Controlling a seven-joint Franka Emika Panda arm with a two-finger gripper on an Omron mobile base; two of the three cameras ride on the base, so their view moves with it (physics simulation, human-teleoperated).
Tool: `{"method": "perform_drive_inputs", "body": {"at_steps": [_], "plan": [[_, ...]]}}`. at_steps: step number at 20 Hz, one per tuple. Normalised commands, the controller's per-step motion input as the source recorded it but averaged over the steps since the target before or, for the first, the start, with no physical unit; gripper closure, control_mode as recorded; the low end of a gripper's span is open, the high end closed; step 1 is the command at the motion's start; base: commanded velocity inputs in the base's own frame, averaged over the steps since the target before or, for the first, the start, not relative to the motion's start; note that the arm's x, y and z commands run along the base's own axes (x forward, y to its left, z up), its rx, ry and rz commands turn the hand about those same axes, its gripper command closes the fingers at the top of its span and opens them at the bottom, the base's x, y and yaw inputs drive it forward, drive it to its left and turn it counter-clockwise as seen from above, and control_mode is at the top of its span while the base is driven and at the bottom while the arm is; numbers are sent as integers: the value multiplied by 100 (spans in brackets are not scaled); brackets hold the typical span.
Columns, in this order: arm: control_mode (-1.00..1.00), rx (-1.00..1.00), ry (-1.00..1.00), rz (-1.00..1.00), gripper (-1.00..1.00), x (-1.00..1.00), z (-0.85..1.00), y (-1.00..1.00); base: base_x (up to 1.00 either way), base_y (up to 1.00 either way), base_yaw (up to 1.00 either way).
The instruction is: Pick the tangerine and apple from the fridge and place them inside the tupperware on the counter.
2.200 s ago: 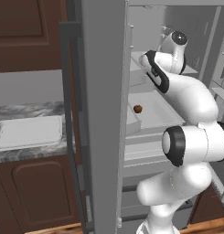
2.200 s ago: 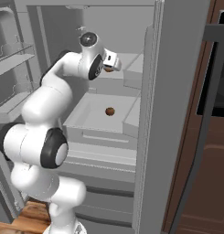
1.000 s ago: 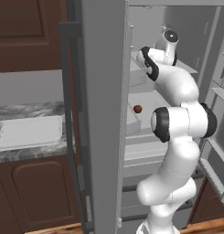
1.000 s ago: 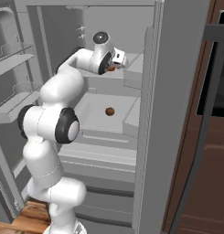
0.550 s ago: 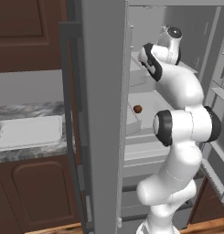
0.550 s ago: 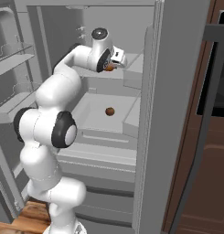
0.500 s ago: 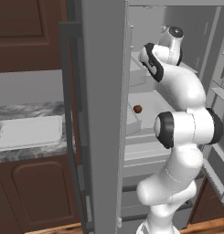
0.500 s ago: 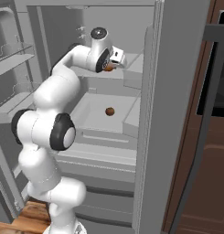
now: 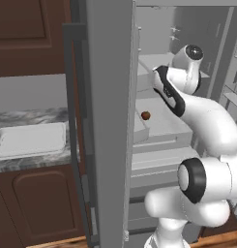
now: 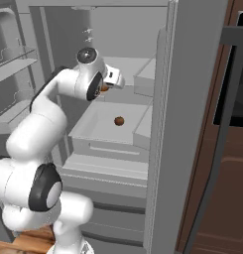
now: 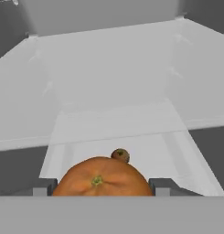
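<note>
— Orange fills the bottom of the hand view: the tangerine sits between the two dark tips of the tool, one tip against each flank, so I judge the tool closed on it. Inside the fridge, over the drawer.

— How will it handle?

— Light, I'd guess, and round with a slightly yielding peel. It could roll in a loose pinch, so the hold wants to stay across the widest part, where it looks to be now. Squeezing harder risks bruising.

— And the apple?

— It lies alone near the middle of the drawer floor, well apart from the tool. Probably firmer and smoother than the tangerine, so likelier to slip; take it across the middle too.

— Destination?

— The tupperware lies on the surface, close to its front edge, outside the fridge door.
</note>
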Motion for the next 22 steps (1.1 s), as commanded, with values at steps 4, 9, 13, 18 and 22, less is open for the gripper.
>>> {"method": "perform_drive_inputs", "body": {"at_steps": [4, 9, 13, 18, 22], "plan": [[-100, 0, 0, 0, 100, -100, -23, 9, 0, 0, 0], [-100, 0, 0, 0, 100, -84, 0, 0, 0, 0, 0], [100, 0, -1, 0, 100, -18, 0, -3, 0, 0, 0], [100, 0, 0, 0, 100, 0, 0, 0, -67, 0, 0], [100, 0, 0, 0, 100, 0, 0, 0, -100, 0, 0]]}}
